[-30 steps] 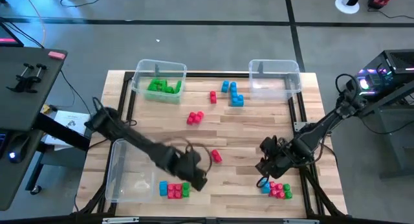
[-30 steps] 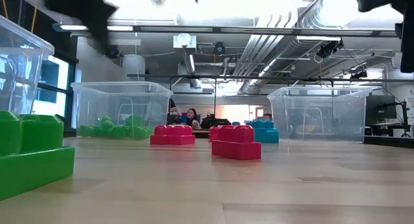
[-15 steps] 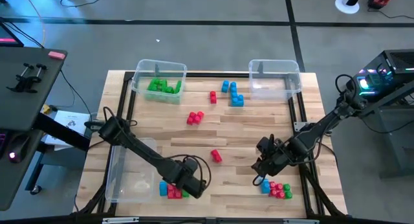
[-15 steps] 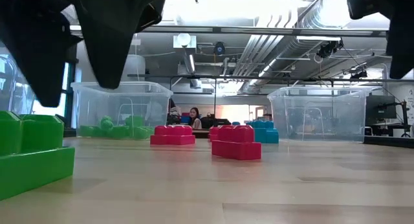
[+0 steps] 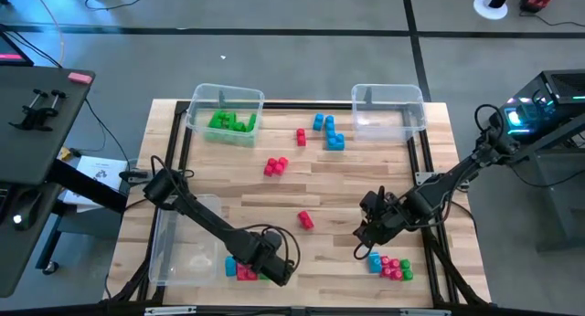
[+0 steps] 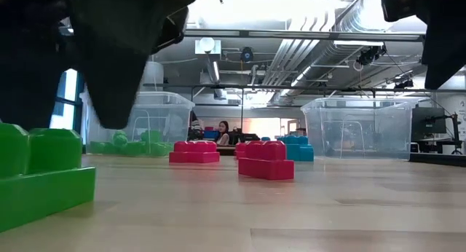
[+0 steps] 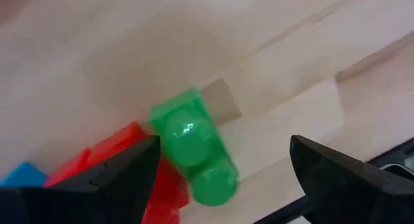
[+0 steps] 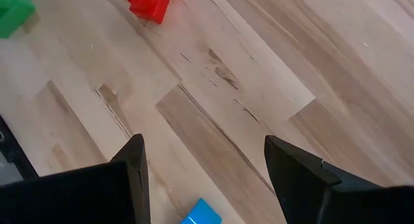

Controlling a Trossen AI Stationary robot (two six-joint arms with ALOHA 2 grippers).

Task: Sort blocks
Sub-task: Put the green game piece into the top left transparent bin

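The left end effector [image 5: 265, 266] hangs low over a bunch of blue, red and green blocks [image 5: 243, 268] at the near edge of the tabletop [image 5: 366, 174]. Its fingers are spread wide, with a green block [image 7: 192, 146] between them, not gripped. The right end effector [image 5: 369, 236] is only part open, holding nothing, just beside another bunch [image 5: 391, 267] near the right corner. More green blocks [image 5: 230, 122] sit in the far left bin [image 5: 226, 98]. Red [image 5: 275, 166] and blue blocks [image 5: 329, 131] lie on the wood.

A pale wooden table [image 5: 356, 184] carries three clear bins [image 5: 388, 110], one holding green blocks [image 5: 230, 122], with red, blue and green blocks [image 5: 274, 165] scattered between.
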